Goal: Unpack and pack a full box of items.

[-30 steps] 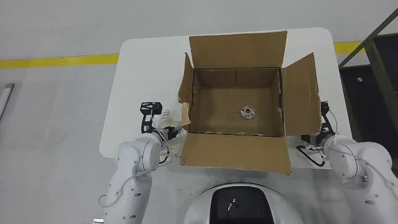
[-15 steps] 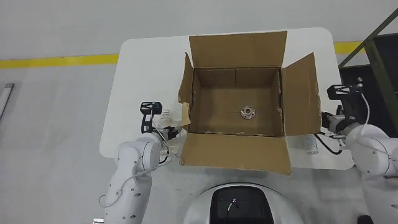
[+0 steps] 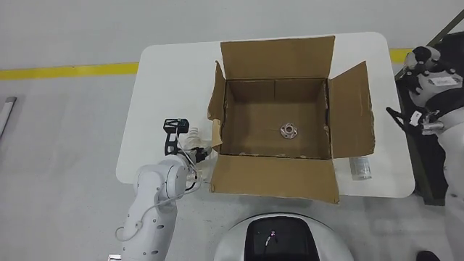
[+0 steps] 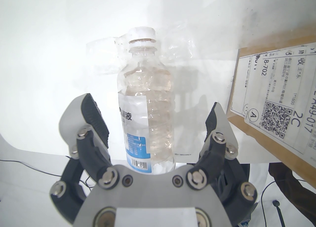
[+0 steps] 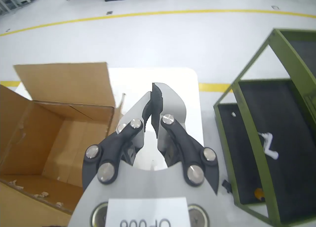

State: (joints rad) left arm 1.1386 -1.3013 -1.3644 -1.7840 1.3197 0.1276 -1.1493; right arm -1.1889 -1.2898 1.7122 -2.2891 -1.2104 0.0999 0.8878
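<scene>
**Bottle between spread jaws, not yet gripped**

The clear plastic bottle (image 4: 145, 114) lay, as far as could be judged, on its side toward the counter's (image 3: 167, 80) front edge, just beside the cardboard box's (image 3: 275, 177) left wall. It looked light and thin-walled, likely to dent under a squeeze and slip at the glossy label. The ribbed middle seemed the safest hold. The left gripper's (image 4: 153, 110) jaws were spread either side of its lower body, clear of it. The right gripper (image 5: 153, 104), jaws pressed together on nothing, hung near the counter's right edge.
</scene>
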